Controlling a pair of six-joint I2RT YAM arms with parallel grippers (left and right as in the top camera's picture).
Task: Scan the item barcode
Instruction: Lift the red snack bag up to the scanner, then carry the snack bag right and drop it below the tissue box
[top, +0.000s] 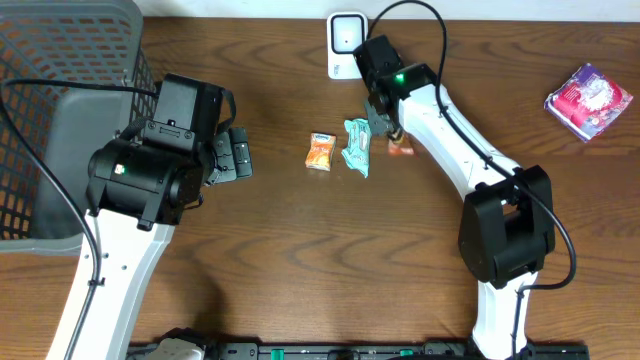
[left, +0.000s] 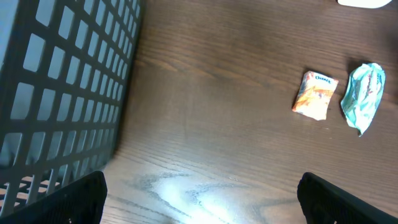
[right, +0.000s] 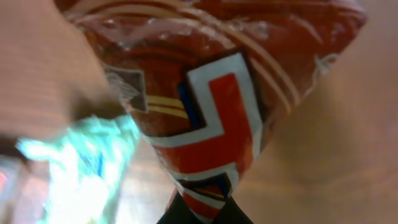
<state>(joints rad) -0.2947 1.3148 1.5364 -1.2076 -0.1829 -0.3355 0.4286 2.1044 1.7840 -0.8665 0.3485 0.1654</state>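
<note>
Jaws of right gripper (top: 392, 130) clamped on a red foil packet (right: 211, 93) near the table's (top: 300, 260) far edge, left gripper's (top: 238, 155) jaws apart; the narrow end-pinch may let it twist, hiding its barcode from the white scanner (top: 346, 40).

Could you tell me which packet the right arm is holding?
The red packet, clamped in the right gripper; the orange packet, teal packet and purple packet lie free.
</note>
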